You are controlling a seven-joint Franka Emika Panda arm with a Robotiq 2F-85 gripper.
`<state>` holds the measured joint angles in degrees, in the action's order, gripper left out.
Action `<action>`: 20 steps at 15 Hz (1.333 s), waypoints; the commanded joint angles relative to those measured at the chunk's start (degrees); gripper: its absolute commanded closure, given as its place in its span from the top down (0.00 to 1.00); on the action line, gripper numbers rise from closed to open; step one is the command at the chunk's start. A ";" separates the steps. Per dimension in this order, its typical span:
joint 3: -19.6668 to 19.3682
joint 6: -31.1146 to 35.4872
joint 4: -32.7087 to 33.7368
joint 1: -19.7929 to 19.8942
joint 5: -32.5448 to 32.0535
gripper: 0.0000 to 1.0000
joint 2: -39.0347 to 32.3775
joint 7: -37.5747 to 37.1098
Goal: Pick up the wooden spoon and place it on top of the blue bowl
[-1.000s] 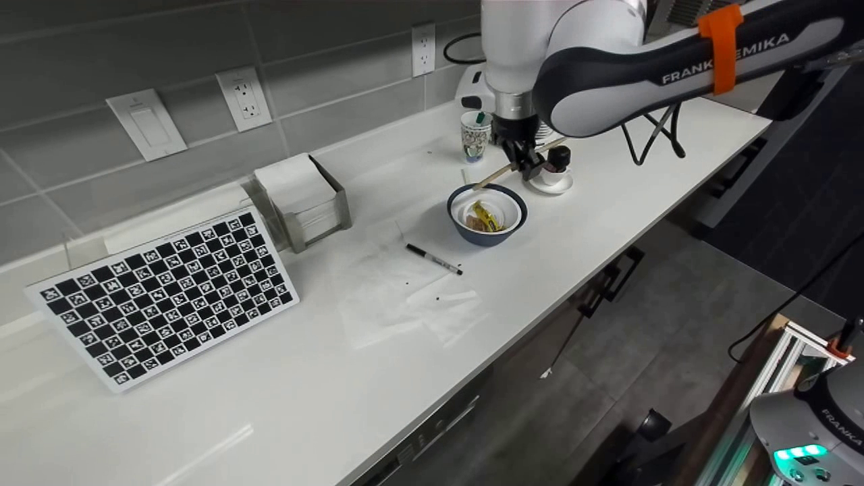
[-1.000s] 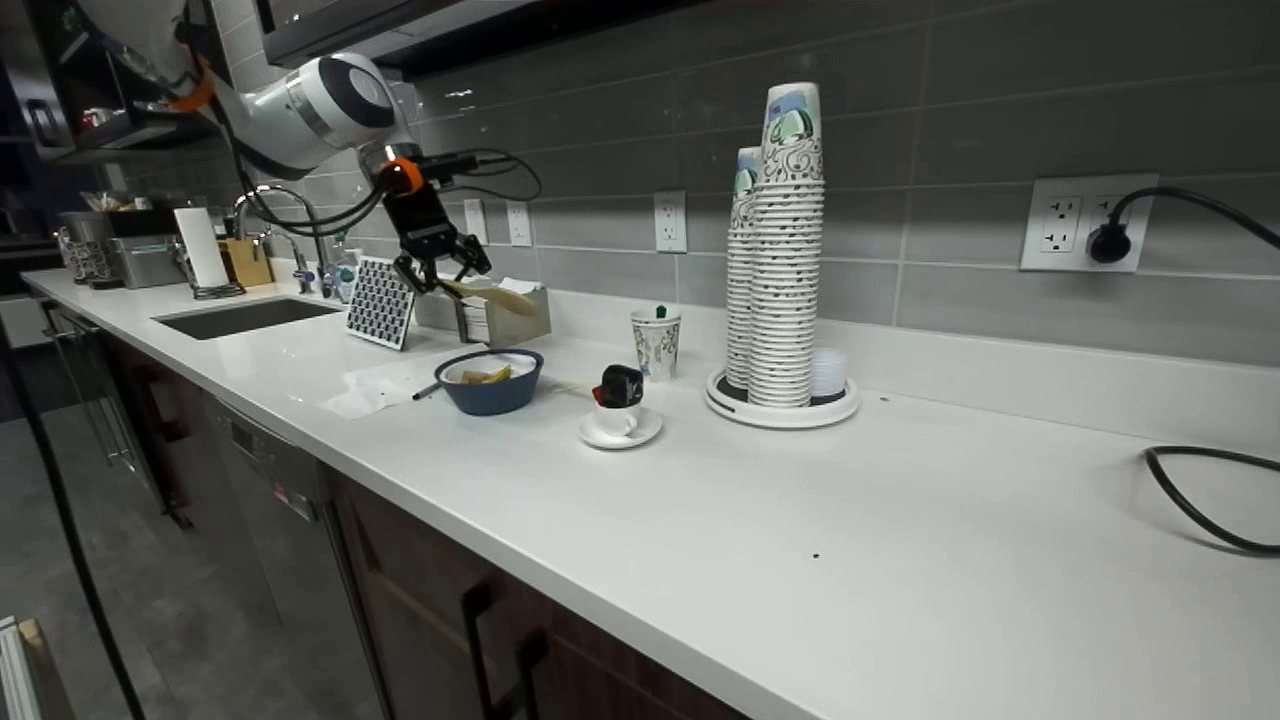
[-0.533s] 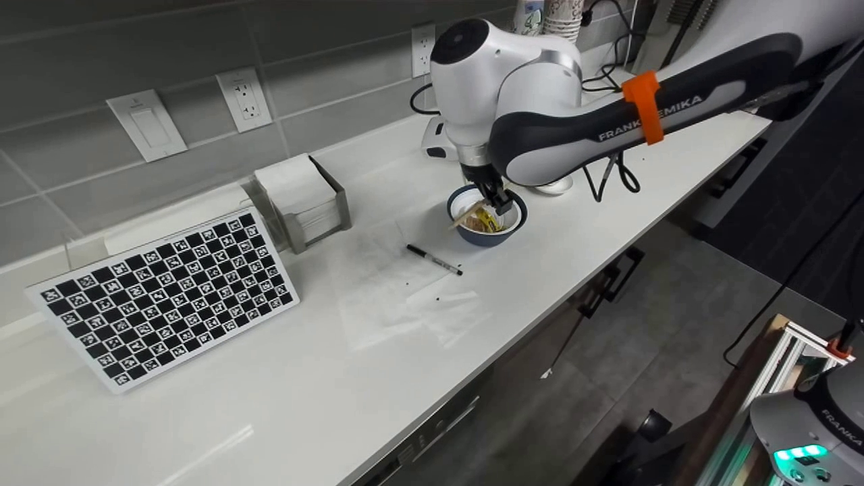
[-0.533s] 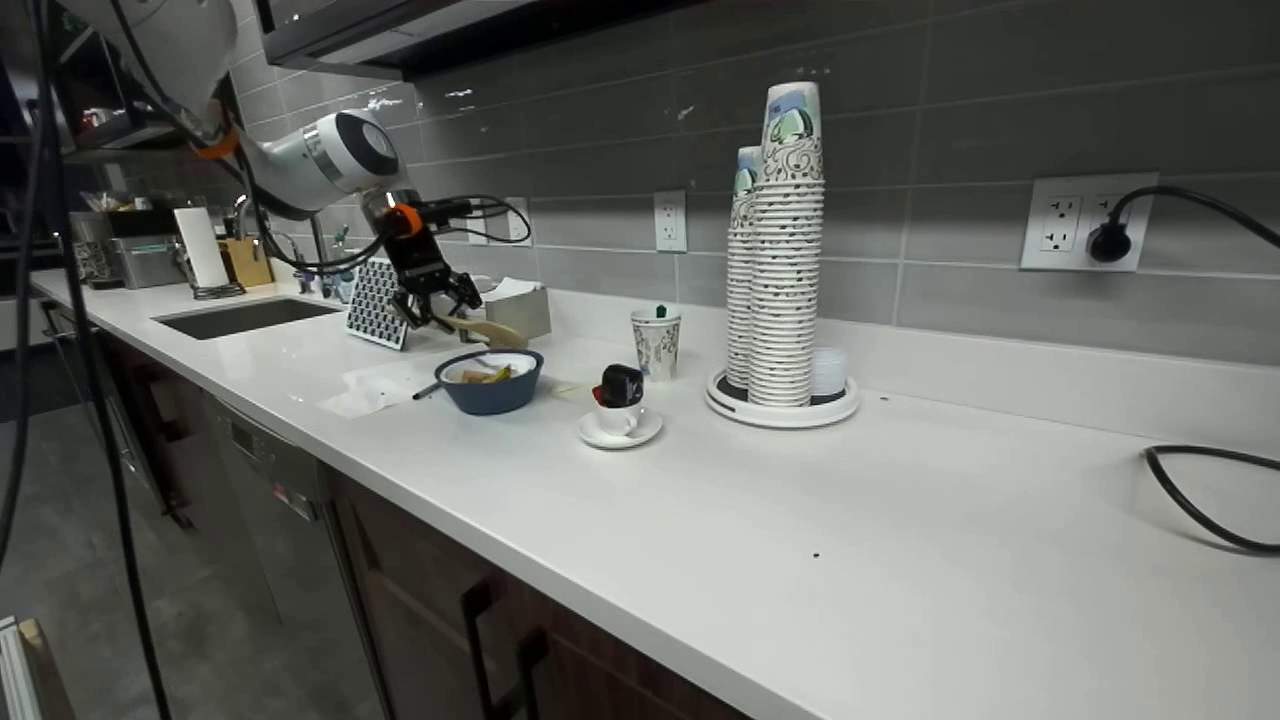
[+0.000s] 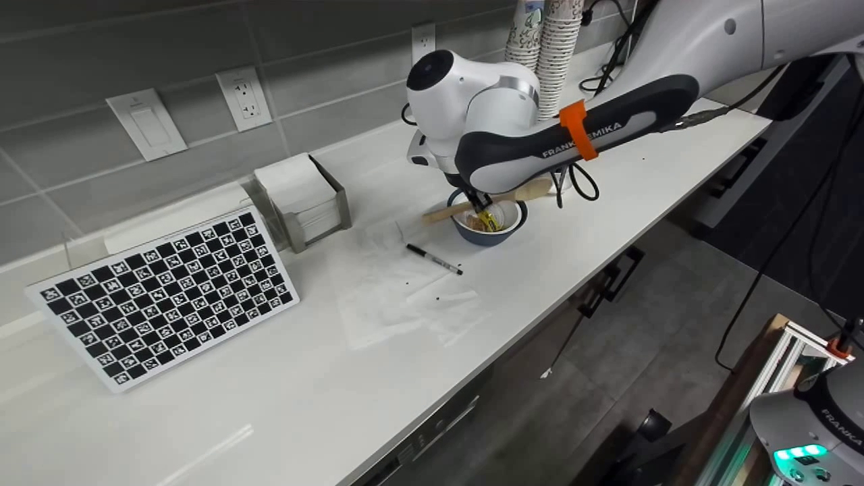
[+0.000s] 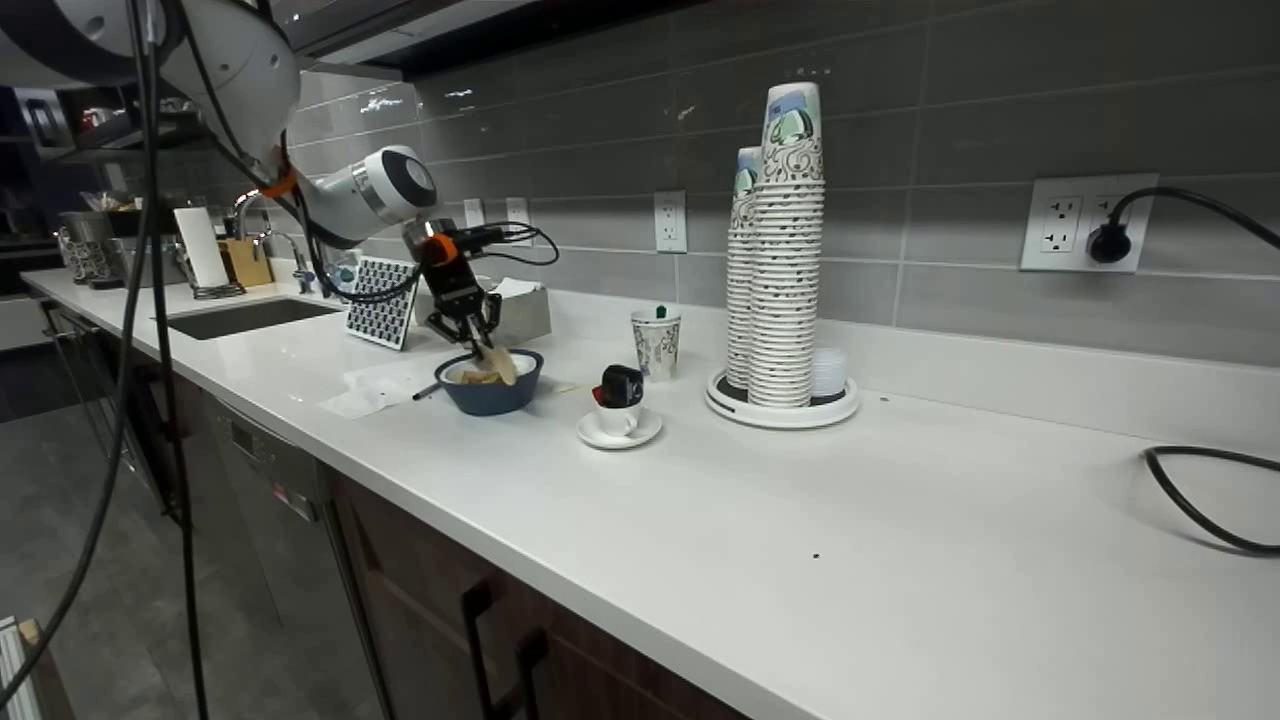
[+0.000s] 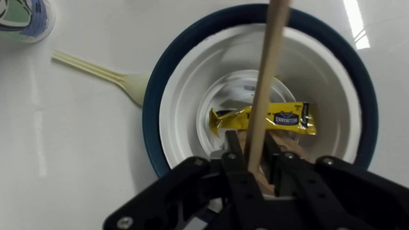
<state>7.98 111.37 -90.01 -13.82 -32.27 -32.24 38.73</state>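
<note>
The gripper (image 7: 251, 142) is opening around the handle of the wooden spoon (image 7: 270, 64), loosening its hold. The arm (image 5: 621, 111) is bent and the gripper points down, right over the blue bowl (image 7: 150, 105). The spoon goes across the top of it (I can't tell if it touches the rim). Inside sits a white bowl (image 7: 183, 105), with a yellow packet (image 7: 279, 119) in it.

In an exterior view, the bowl (image 5: 483, 238) stands right of the pen (image 5: 434, 259), beneath the wooden spoon (image 5: 506, 196).
</note>
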 commanded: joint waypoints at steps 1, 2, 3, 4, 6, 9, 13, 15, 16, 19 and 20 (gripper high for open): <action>0.88 -2.31 -0.83 2.70 3.13 0.53 0.02 5.52; 1.44 -0.32 -3.63 4.52 5.20 0.59 1.63 7.44; 1.68 1.23 -5.81 6.17 7.48 0.66 3.13 8.93; 2.17 3.93 -9.29 8.89 11.09 0.73 5.61 10.65; 2.08 6.75 -14.29 13.05 17.18 0.88 9.56 13.99; 1.42 9.37 -20.65 19.26 27.54 1.00 15.35 20.96; -1.50 9.85 -28.77 26.19 43.51 1.00 24.17 34.35; -4.83 8.05 -32.01 28.68 51.61 1.00 27.71 41.81; -6.93 7.35 -33.74 29.59 55.15 1.00 29.22 44.98; -14.23 7.01 -39.54 31.86 64.10 1.00 34.11 54.22; -13.58 6.38 -34.04 28.76 59.16 1.00 29.37 49.37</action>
